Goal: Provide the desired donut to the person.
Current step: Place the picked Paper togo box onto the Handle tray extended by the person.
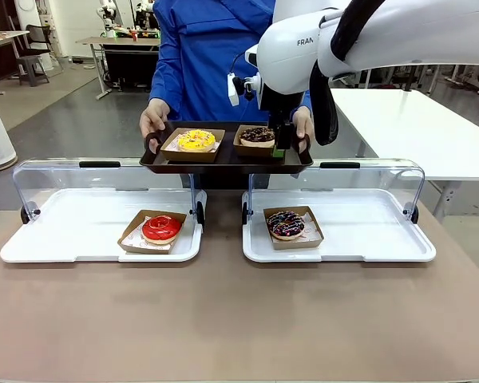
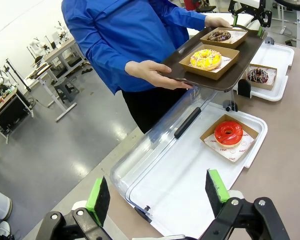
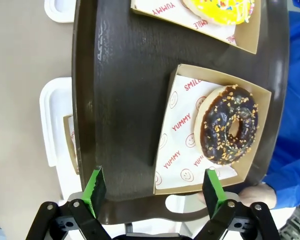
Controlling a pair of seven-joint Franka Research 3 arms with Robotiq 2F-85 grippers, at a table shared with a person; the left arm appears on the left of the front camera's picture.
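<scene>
- The person (image 1: 199, 56) stands at the far edge of my tabletop (image 1: 223, 319) and holds a dark tray (image 1: 223, 159) in both hands.
- My right pincer (image 3: 152, 187) hangs open over the tray's right end, gripping nothing.
- My left pincer (image 2: 157, 192) is open and empty over the near left.
- The chocolate donut (image 3: 229, 125) sits in its box at the tray's right end, beside the yellow donut (image 1: 196, 140).

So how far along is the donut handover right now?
Done, it seems: a chocolate donut with nut bits and a yellow donut sit in cardboard boats on the dark tray the person holds. In hand: the right end effector hangs open above the tray's edge. Left: pulling that arm clear. The red donut and a sprinkled chocolate donut lie in the display cases; the left end effector is open.
</scene>
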